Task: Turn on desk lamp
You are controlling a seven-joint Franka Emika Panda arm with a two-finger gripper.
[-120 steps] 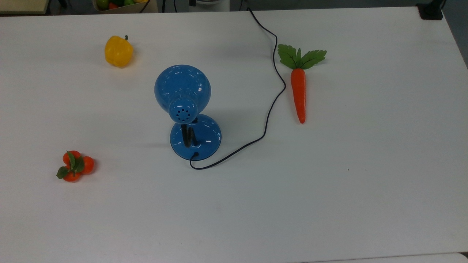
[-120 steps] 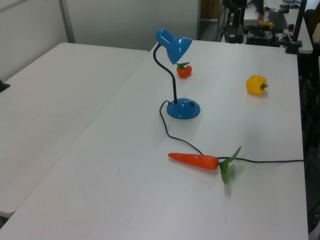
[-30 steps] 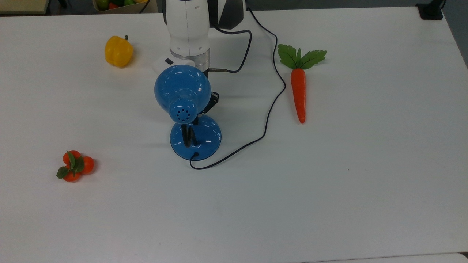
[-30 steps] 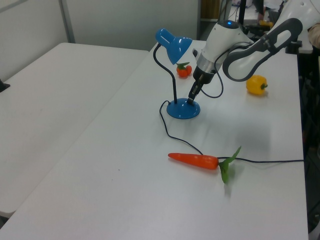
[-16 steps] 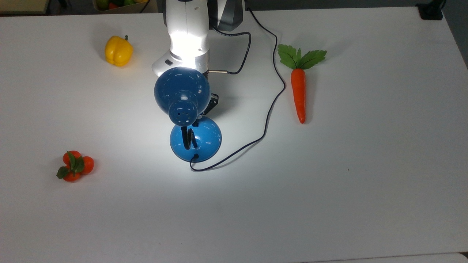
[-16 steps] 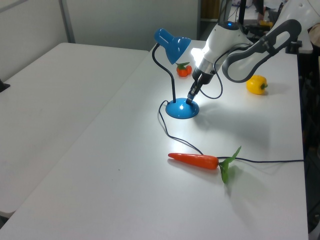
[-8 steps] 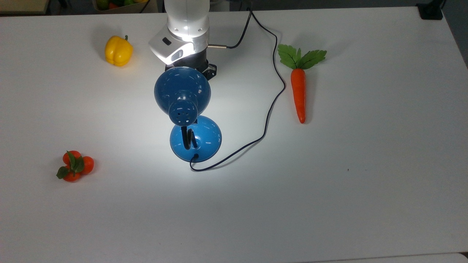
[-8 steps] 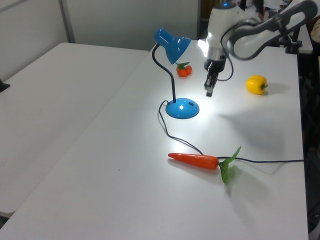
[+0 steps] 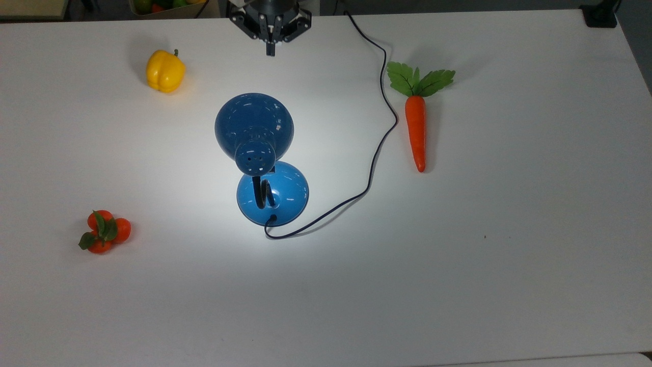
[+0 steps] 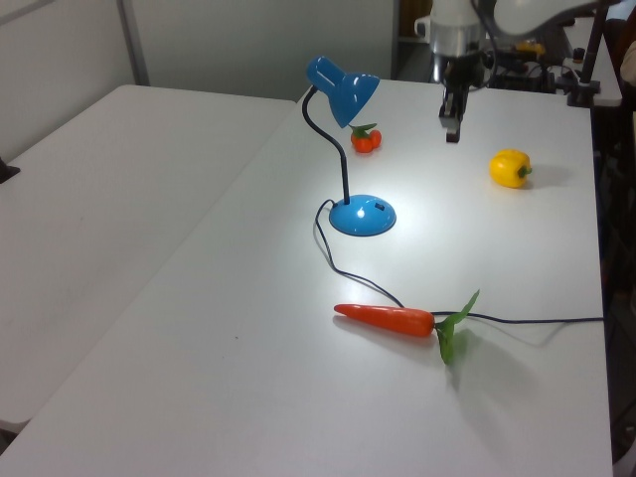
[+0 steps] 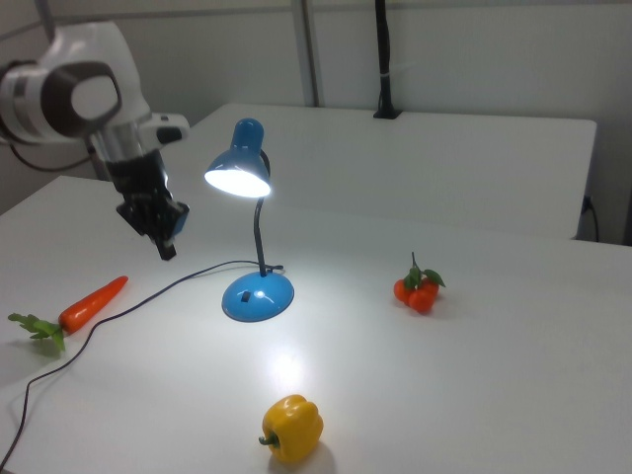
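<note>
We see the white table [image 9: 509, 255] now washed in a bright pool of light: the desk lamp [image 9: 254, 132], dark two seconds ago, glows at mid-table, so we judge the task done. The gripper [image 9: 270, 48], which had been down at the lamp's base, has lifted and pulled back to the table's far edge in the top view, fingers pressed together, holding nothing. A carrot [image 9: 416, 127], a yellow pepper [image 9: 164, 71] and a cluster of small tomatoes [image 9: 104, 232] lie well apart from the lamp; nothing stands in the way.
</note>
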